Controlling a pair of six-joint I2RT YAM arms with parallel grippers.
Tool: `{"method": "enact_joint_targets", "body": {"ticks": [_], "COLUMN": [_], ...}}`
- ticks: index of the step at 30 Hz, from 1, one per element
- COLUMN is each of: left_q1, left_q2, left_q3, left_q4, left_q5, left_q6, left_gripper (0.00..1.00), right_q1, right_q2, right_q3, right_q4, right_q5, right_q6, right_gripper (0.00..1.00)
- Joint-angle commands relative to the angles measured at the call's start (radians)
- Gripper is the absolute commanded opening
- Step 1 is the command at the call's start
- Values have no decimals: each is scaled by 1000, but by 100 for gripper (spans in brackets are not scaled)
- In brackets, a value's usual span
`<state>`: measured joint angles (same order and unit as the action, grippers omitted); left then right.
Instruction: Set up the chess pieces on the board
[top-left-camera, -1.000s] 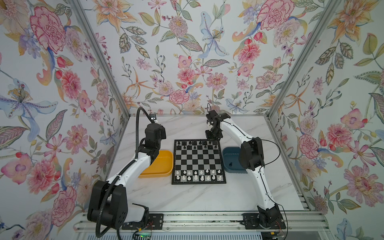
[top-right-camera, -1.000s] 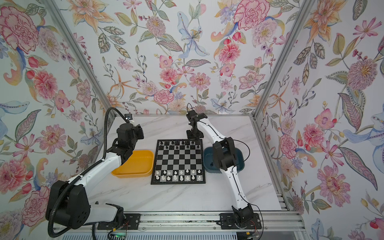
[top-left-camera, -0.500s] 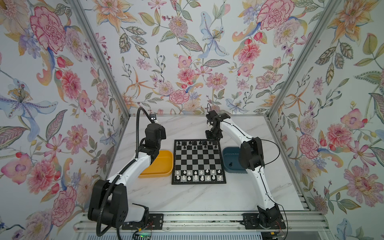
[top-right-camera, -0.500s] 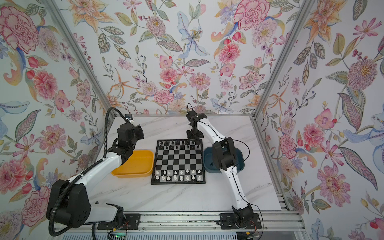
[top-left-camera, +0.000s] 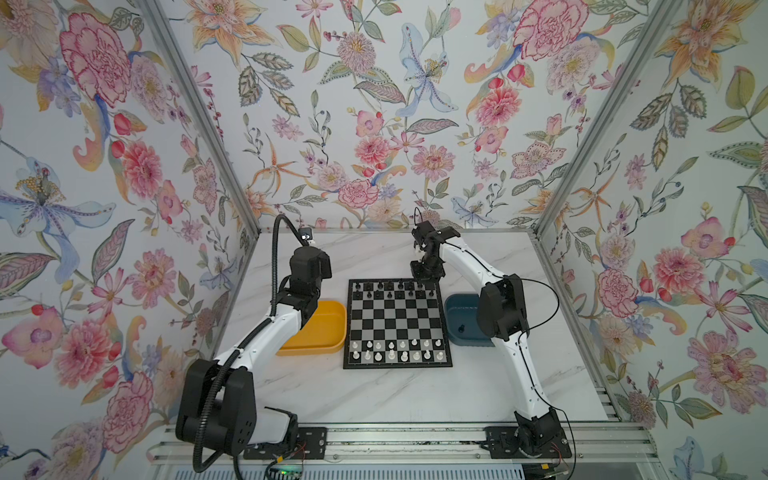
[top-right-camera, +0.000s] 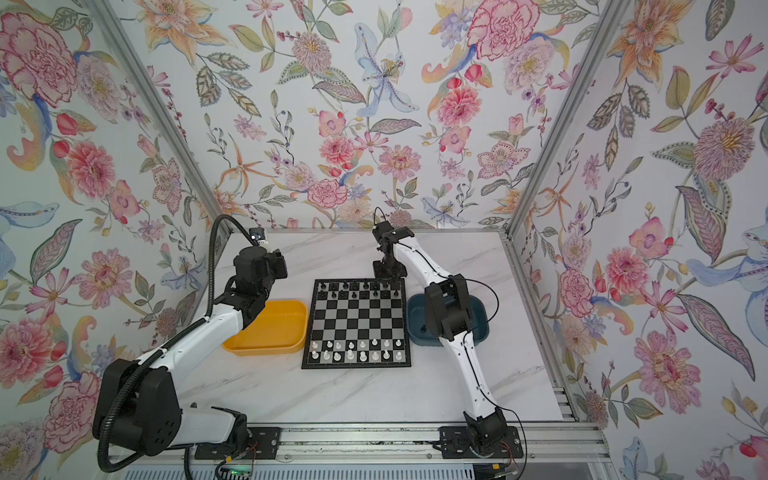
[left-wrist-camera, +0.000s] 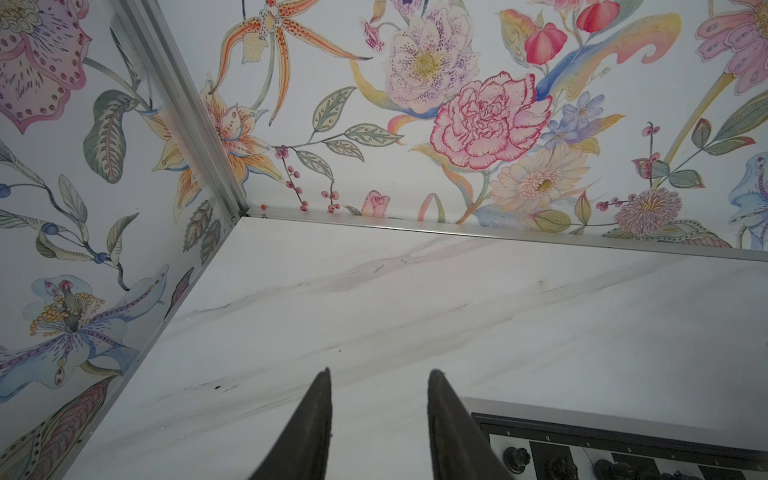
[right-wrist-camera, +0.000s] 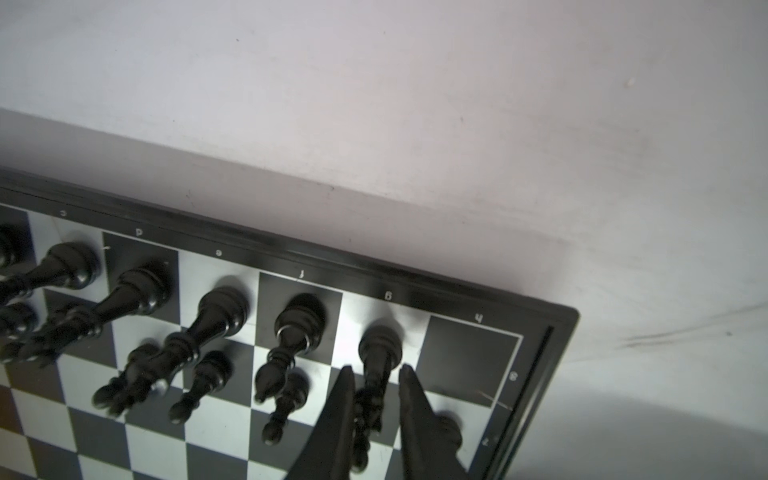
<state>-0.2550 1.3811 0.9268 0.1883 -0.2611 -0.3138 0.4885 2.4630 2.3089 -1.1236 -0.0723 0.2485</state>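
The board (top-left-camera: 397, 324) (top-right-camera: 357, 320) lies mid-table, with black chess pieces (top-left-camera: 390, 287) along its far rows and white ones (top-left-camera: 395, 351) along its near rows. My right gripper (right-wrist-camera: 376, 369) (top-left-camera: 424, 279) hangs over the far right corner. Its jaws are slightly parted on either side of a black piece (right-wrist-camera: 380, 340) that stands on the back-row square marked g. The corner square (right-wrist-camera: 465, 357) beside it is bare. My left gripper (left-wrist-camera: 380, 370) is open and holds nothing, above the marble just off the board's far left corner (left-wrist-camera: 623, 428).
A yellow tray (top-left-camera: 328, 328) sits left of the board, partly under the left arm (top-left-camera: 309, 266). A dark blue tray (top-left-camera: 459, 311) on the right holds one black piece (top-left-camera: 460, 328). The floral back wall stands close behind the right gripper.
The right jaws have parted a little around the black piece on the back row. Neither arm has visibly shifted.
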Motion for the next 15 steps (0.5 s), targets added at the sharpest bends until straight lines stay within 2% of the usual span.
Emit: {"method": "enact_joint_targets", "body": {"ticks": [1, 15], "left_q1": [13, 14], "left_q2": [9, 4], "left_q3": [-16, -14], "left_q4": [17, 19], "left_q5": [19, 43], "left_q6": [-8, -11], "left_gripper": [40, 40], "right_q1": [-5, -18], "right_q2": [2, -56], "right_q3": [29, 27], "right_q4": [-22, -21], "right_q5": [-17, -4], "right_q6": [15, 16], "right_gripper": [23, 29]}}
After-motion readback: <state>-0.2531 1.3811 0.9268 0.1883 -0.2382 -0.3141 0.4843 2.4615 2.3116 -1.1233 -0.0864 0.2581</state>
